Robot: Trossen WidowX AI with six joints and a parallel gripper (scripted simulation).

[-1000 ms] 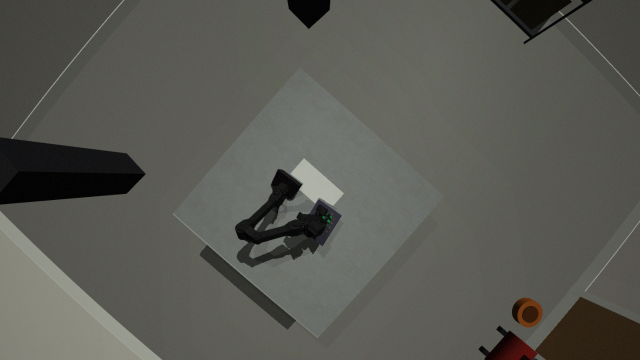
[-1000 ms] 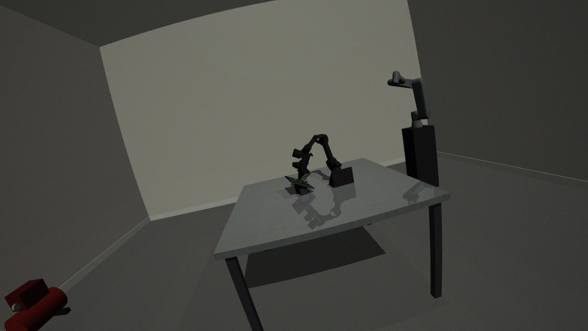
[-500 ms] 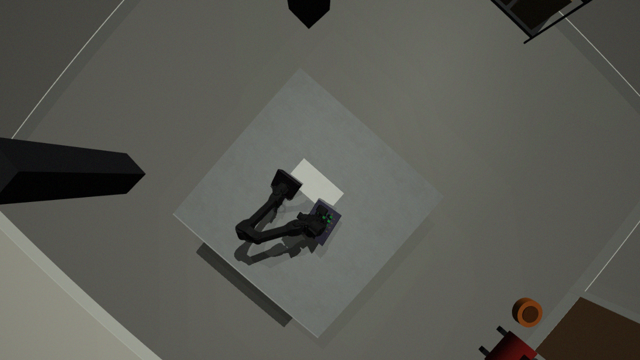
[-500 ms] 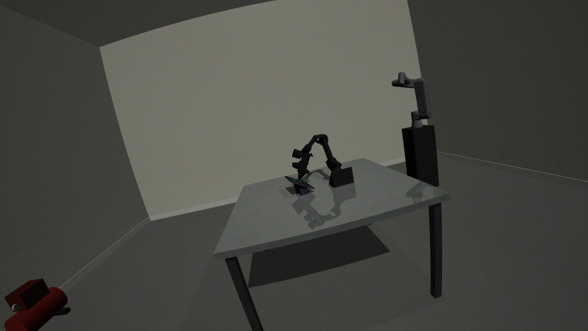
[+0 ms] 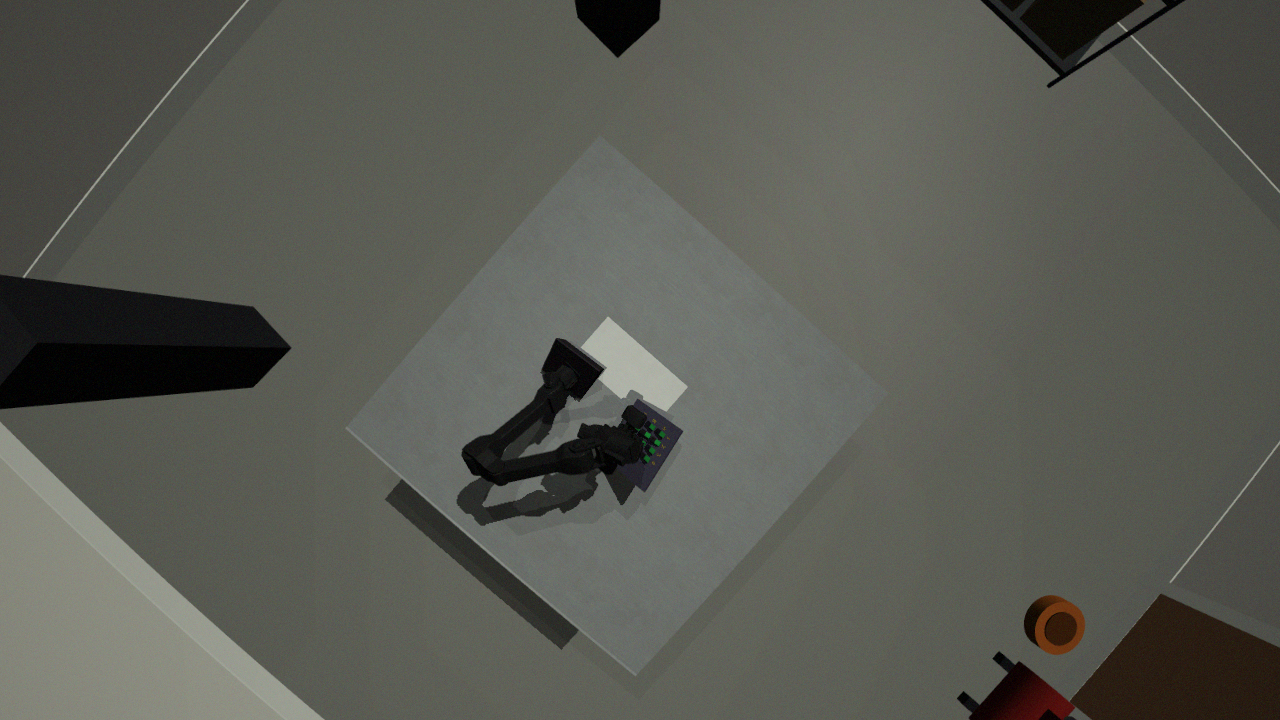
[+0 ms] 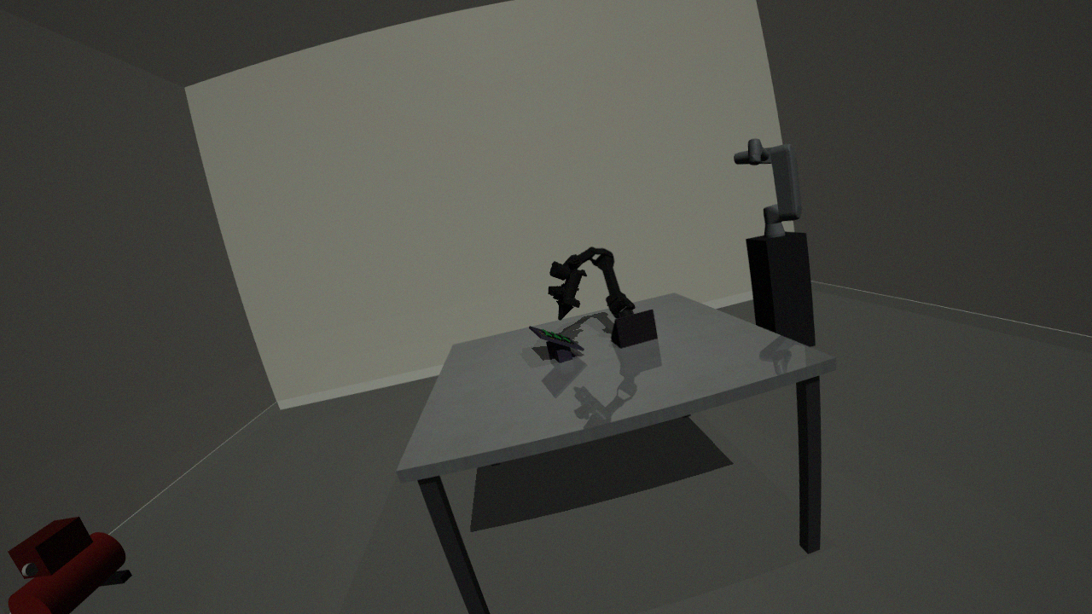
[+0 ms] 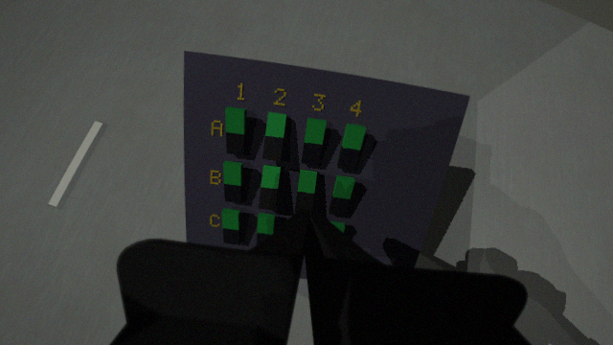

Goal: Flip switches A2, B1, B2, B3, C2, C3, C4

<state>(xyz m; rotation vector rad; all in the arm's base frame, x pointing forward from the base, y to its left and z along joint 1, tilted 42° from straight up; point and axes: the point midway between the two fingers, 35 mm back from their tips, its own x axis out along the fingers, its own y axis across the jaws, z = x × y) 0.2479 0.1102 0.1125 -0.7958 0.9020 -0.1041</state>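
The dark purple switch panel [image 5: 644,479] [image 6: 574,344] [image 7: 407,120] is tilted on its stand. In the wrist view, rows A and B show whole, with green far halves and black near halves. The caps of A2 [image 7: 276,125], B2 [image 7: 270,176] and B3 [image 7: 306,181] look lighter green than A1 [image 7: 235,121], A3 [image 7: 315,131] and B1 [image 7: 232,173]. Which ends are raised is hard to tell. C1 [image 7: 231,219] and C2 [image 7: 265,223] show partly clear; C3 is hidden by the fingers and C4 [image 7: 338,226] mostly. My gripper [image 6: 562,317] [image 7: 306,218] is shut and empty, its tips above the panel.
The panel stands on the grey table [image 5: 751,358] [image 6: 488,427]. A white sheet [image 5: 635,362] lies beside the panel and the arm's base [image 5: 572,367] [image 6: 635,329]. A pale strip [image 7: 76,164] lies left of the panel in the wrist view. Another arm [image 6: 786,182] stands beyond the table.
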